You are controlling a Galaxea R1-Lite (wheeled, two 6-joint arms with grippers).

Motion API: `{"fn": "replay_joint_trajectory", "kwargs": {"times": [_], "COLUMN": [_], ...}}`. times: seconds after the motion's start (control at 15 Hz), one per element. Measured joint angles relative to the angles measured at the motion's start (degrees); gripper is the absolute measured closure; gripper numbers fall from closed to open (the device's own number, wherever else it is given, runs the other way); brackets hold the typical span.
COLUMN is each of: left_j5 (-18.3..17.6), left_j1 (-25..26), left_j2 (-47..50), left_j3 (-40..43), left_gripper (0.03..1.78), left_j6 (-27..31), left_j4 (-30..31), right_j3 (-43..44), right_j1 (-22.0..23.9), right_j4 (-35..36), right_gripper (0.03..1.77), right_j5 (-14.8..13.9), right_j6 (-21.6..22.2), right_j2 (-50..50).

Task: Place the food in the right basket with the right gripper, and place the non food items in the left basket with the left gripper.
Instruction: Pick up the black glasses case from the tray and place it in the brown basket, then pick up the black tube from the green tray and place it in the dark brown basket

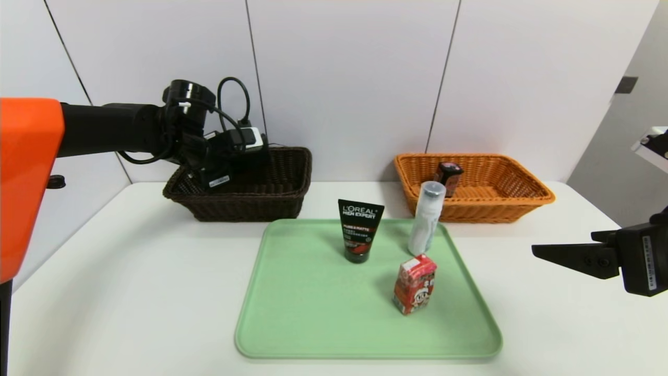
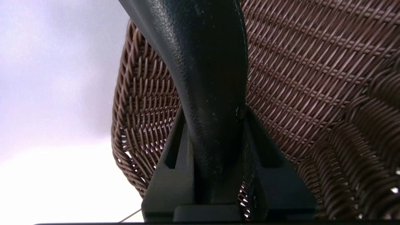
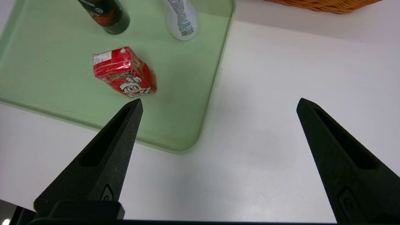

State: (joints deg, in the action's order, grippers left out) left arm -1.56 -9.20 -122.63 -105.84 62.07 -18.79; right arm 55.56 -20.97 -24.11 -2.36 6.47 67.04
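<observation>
In the left wrist view, the left gripper (image 2: 215, 114) has its jaws opening around a long black soft pouch (image 2: 212, 62). The pouch runs lengthwise out from between them, its long axis roughly along the way the jaws point, with the woven wall and floor of the dark brown wicker basket (image 2: 300, 72) beyond it. Whether its hidden end touches the weave I cannot tell.

In the right wrist view, the right gripper (image 3: 219, 104) has its jaws spread wide, nothing between them, above the tabletop (image 3: 250, 175). The red drink carton (image 3: 125, 73) stands on the green tray (image 3: 175, 115), outside the gap between the jaws.

In the head view, the left gripper is low over the dark brown wicker basket, far left, reaching in from the left; the pouch is hard to pick out against the dark weave. The left arm is clearly the nearer one to that basket, so the next move is probably just to finish letting go there. The right gripper is parked to the right of the tray. The carton, its long axis upright, lies to its left, on the tray's near right part. Farther back on the tray stand the L'Oreal Men Expert tube (image 1: 358, 230), cap down, and the slim white bottle (image 1: 425, 222), nearer the right edge. Beyond, far right, the orange wicker basket (image 1: 485, 211) holds a small dark boxy pack (image 1: 449, 178).
</observation>
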Motion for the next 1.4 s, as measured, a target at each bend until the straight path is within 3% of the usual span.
{"fn": "replay_joint_trajectory", "kwargs": {"times": [0.27, 0.67, 1.07, 1.2, 1.4], "left_j5": [0.1, 0.0, 0.0, -0.2, -0.9], "left_j1": [0.0, 0.2, 0.0, -1.2, -4.5], "left_j2": [-0.5, 1.8, 9.2, 13.2, 19.4], "left_j3": [-0.3, -0.4, -1.9, -1.5, 3.6], "left_gripper": [0.86, 0.45, 0.27, 0.23, 0.19], "left_j6": [-0.3, -4.4, -20.3, -29.1, -38.5], "left_j4": [1.0, 0.7, -5.8, -9.3, -11.4], "right_j3": [-0.2, -0.3, -0.3, -0.3, -0.4], "right_j1": [0.1, 0.4, 0.5, 0.5, 0.5], "right_j4": [0.0, 0.1, 0.2, 0.2, 0.3], "right_gripper": [0.1, 0.1, 0.1, 0.1, 0.1], "right_j5": [0.1, 0.1, 0.2, 0.3, 0.5], "right_j6": [0.0, 0.0, 0.1, 0.2, 0.2], "right_j2": [-0.3, -1.2, -3.0, -3.4, -3.6]}}
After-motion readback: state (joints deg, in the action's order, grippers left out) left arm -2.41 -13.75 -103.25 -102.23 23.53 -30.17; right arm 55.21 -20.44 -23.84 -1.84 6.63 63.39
